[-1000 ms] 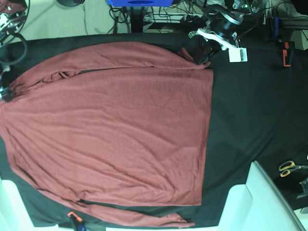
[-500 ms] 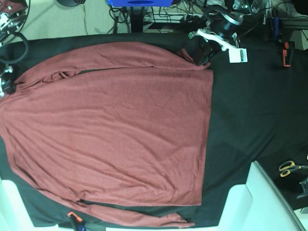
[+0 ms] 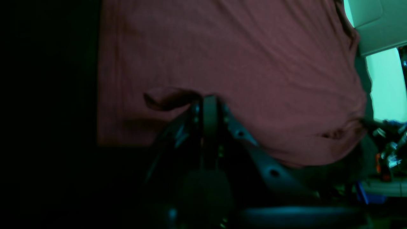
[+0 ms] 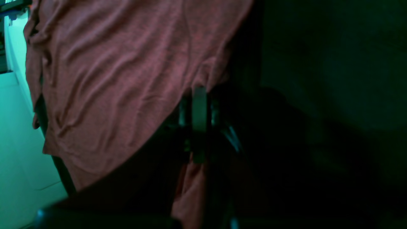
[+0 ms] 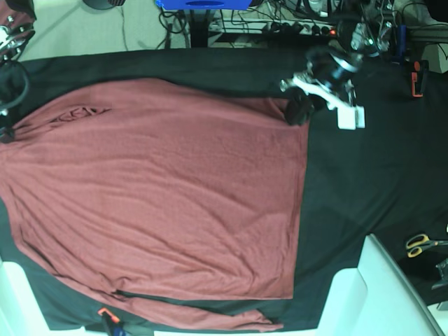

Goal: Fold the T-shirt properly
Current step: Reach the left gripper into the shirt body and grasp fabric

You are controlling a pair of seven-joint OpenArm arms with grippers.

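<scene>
Shirt [image 5: 161, 196] lies spread flat on the black cloth [image 5: 364, 175], filling the left and middle of the table. At far left I see my right gripper [image 5: 5, 131] clenched on the shirt's edge; its wrist view shows fabric pinched between closed jaws. At the shirt's top right corner my left gripper [image 5: 294, 112] is clamped on the cloth too, a small fold bunched beside its fingers. Further right: bare black cloth, scissors [image 5: 422, 243] near the edge, a red clamp [image 5: 417, 77] at the far corner.
</scene>
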